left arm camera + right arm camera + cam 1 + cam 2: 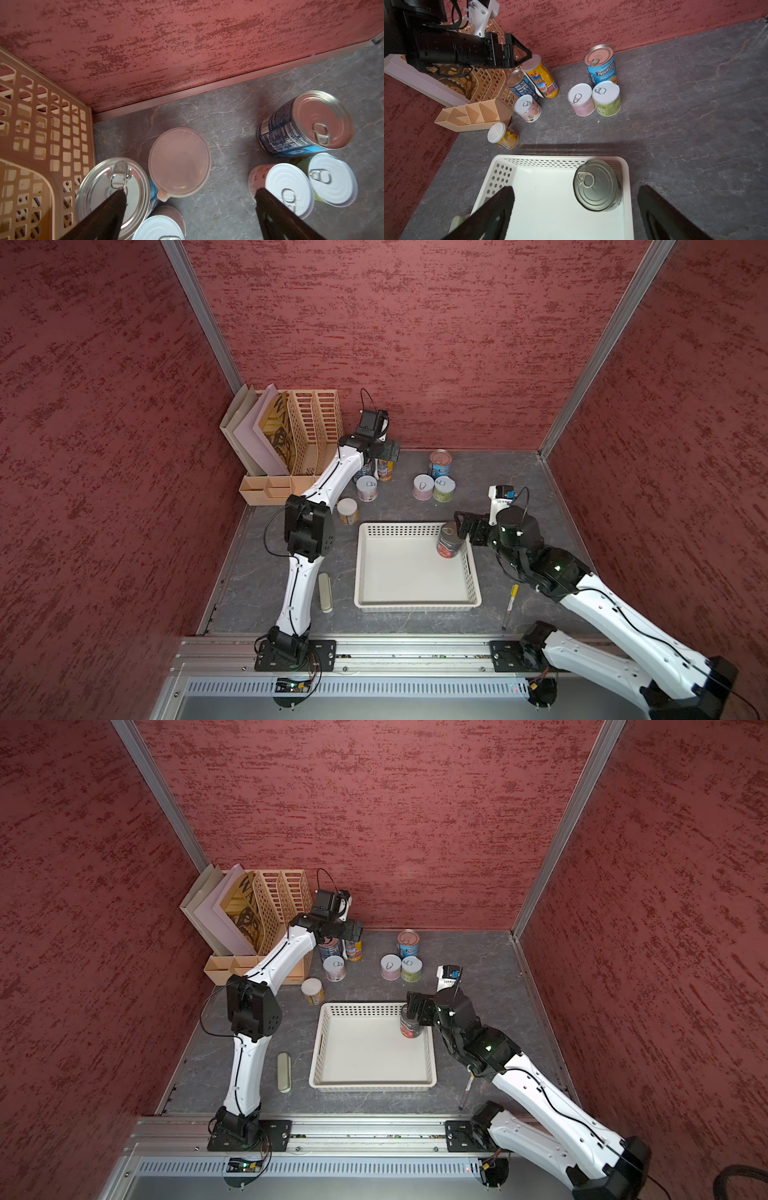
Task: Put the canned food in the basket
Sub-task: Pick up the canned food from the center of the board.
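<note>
While poised over the red-labelled can point(449, 545), upright in the far right corner of the basket point(415, 605), holds the right tool point(575, 190) spread wide, apparently clear of it. Holds the left tool point(191, 192) equally wide and empty above the other cans point(423, 487), grouped on the worktop point(519, 472) beyond the basket.

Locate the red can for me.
In both top views, the red can stands upright inside the basket, in its far right corner.
</note>
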Tool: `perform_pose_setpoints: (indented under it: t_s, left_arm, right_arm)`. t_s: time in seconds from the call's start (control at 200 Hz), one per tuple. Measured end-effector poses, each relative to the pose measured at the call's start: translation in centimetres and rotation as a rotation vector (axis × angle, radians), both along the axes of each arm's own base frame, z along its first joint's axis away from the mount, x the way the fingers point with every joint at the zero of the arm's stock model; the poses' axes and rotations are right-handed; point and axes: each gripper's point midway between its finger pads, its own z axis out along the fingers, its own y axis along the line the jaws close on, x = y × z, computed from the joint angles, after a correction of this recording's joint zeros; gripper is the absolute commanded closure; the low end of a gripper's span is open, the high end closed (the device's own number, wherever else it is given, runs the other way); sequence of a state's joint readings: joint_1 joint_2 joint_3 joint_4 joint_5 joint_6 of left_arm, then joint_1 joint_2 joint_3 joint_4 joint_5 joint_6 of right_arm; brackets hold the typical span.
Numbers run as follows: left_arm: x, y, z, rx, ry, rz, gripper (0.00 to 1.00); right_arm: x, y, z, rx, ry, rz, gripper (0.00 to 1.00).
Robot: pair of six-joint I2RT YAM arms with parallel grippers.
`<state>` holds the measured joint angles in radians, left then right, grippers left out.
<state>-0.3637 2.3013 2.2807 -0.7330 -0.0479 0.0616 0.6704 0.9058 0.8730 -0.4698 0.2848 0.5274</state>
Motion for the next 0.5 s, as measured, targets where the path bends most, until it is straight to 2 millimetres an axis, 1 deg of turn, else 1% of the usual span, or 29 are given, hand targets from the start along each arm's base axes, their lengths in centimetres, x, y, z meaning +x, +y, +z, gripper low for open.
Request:
perform_pose_setpoints:
  t_s: [0.135,0.245,0.356,0.501]
  left_arm:
    - [0.2,0.6,-2.1,0.083,0.031,-0.027,0.00]
    - [0.2,1.1,-3.5,0.114,0.062,-0.046,0.00]
    - [0.0,1.5,-3.9,0.123,0.079,-0.065,0.00]
    - [0.4,1.8,-3.7,0.116,0.073,-0.078,0.00]
  right_arm:
    - [0.0,0.2,-0.3,-0.003,0.009,0.007,0.02]
    - [0.1,0.3,-0.4,-0.004,0.014,0.011,0.02]
    - [0.1,0.4,-0.6,-0.006,0.019,0.011,0.02]
    - [0.2,0.5,-0.9,-0.012,0.028,0.013,0.02]
